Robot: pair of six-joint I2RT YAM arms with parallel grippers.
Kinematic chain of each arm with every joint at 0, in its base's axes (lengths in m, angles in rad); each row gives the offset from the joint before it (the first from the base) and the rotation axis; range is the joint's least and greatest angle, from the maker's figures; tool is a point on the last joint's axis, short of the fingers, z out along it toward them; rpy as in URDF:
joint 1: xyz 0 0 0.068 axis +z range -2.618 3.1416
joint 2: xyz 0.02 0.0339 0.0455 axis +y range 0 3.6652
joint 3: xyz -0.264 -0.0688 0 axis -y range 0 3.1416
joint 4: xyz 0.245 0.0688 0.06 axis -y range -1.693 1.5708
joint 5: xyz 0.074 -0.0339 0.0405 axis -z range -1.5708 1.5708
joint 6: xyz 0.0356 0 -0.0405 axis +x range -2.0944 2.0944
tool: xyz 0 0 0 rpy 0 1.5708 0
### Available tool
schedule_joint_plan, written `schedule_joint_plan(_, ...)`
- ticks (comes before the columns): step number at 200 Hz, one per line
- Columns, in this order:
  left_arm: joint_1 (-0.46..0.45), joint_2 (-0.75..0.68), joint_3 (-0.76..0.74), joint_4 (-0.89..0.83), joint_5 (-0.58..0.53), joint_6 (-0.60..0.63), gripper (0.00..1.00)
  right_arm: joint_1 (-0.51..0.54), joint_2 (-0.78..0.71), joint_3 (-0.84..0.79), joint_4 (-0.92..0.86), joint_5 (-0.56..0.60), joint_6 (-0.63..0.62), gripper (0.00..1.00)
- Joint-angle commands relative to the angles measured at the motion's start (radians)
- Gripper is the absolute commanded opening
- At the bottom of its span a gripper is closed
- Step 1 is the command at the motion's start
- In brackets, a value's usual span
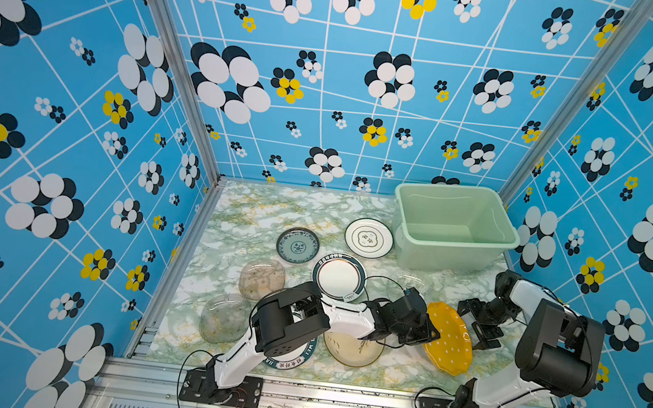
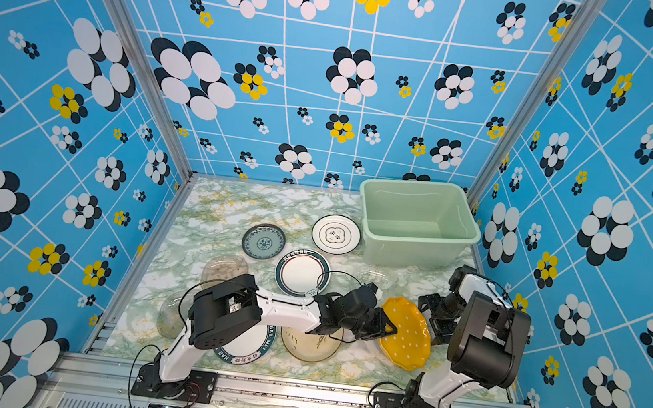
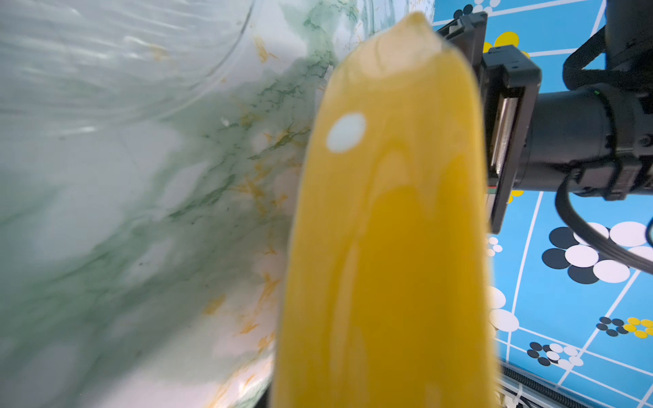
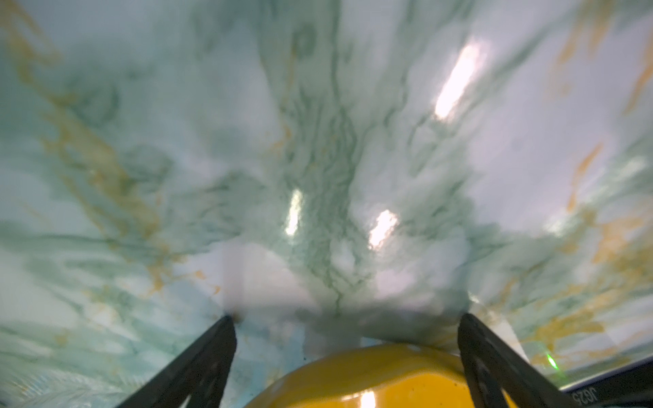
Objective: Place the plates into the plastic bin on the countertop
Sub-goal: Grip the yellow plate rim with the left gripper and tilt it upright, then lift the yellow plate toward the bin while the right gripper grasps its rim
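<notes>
In both top views the yellow plate (image 1: 449, 340) is tilted up from the tabletop (image 1: 274, 207), with the plastic bin (image 1: 448, 254) well behind it. The left gripper (image 1: 429, 333) is at its left rim and the right gripper (image 1: 474, 335) at its right rim. The left wrist view is filled by the plate's blurred edge (image 3: 388, 229). The left fingers are out of shot, but they are clenched on the plate's rim. In the right wrist view the right fingers (image 4: 198, 367) stand released and wide, with the plate's rim (image 4: 371, 374) between them, seemingly untouched.
</notes>
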Motion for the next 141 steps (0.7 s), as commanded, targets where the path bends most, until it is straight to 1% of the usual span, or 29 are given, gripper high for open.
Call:
schedule_joint_plan(1, -0.011, -0.073, -0.006, 0.029, 0.000, 0.040, 0.05, 0.015, 0.001, 0.055, -0.087, -0.003, 0.007, 0.99)
schedule_joint_plan(22, -0.010, -0.096, -0.006, 0.000, 0.003, 0.061, 0.01, 0.015, -0.025, 0.111, -0.151, 0.042, -0.011, 0.99)
schedule_joint_plan(45, -0.004, -0.162, -0.010, -0.098, -0.017, 0.104, 0.00, 0.014, -0.082, 0.186, -0.209, 0.062, -0.024, 0.99)
schedule_joint_plan(63, 0.004, -0.247, -0.020, -0.182, -0.051, 0.153, 0.00, 0.014, -0.151, 0.235, -0.233, 0.059, -0.038, 0.99)
schedule_joint_plan(76, 0.017, -0.295, -0.042, -0.224, -0.063, 0.182, 0.00, 0.014, -0.193, 0.285, -0.267, 0.067, -0.071, 0.99)
schedule_joint_plan(79, 0.020, -0.330, -0.049, -0.228, -0.064, 0.186, 0.00, 0.015, -0.203, 0.298, -0.280, 0.071, -0.081, 0.99)
schedule_joint_plan(96, 0.049, -0.437, -0.082, -0.305, -0.085, 0.211, 0.00, 0.020, -0.264, 0.357, -0.329, 0.091, -0.142, 0.99)
schedule_joint_plan(121, 0.117, -0.601, -0.112, -0.427, -0.086, 0.273, 0.00, 0.039, -0.390, 0.379, -0.321, 0.038, -0.219, 0.99)
schedule_joint_plan(141, 0.196, -0.746, -0.123, -0.515, -0.065, 0.326, 0.02, 0.059, -0.461, 0.406, -0.325, -0.033, -0.254, 1.00)
